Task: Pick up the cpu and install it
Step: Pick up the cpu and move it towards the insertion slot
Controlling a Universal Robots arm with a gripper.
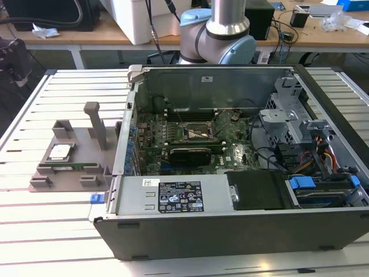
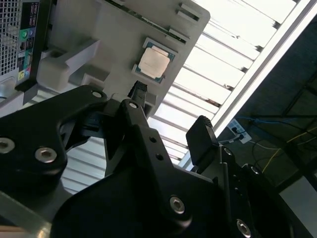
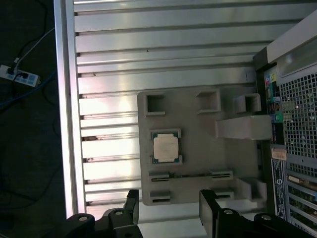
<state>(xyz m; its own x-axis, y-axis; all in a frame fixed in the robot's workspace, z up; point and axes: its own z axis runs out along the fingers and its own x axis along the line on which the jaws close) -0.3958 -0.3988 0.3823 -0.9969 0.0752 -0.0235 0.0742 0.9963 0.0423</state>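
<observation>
Computer case (image 1: 230,173) is lying open on the bench (image 1: 52,242), the grey tray (image 3: 198,148) sitting beside it toward the bench's edge at the exterior view's left. Gripper (image 3: 170,203) is hanging over the tray's edge, jaws part open and empty, the cpu (image 3: 165,147) resting in a tray recess. Judged risk: an off-centre descent catching recess corners, tipping or scratching the chip.
</observation>
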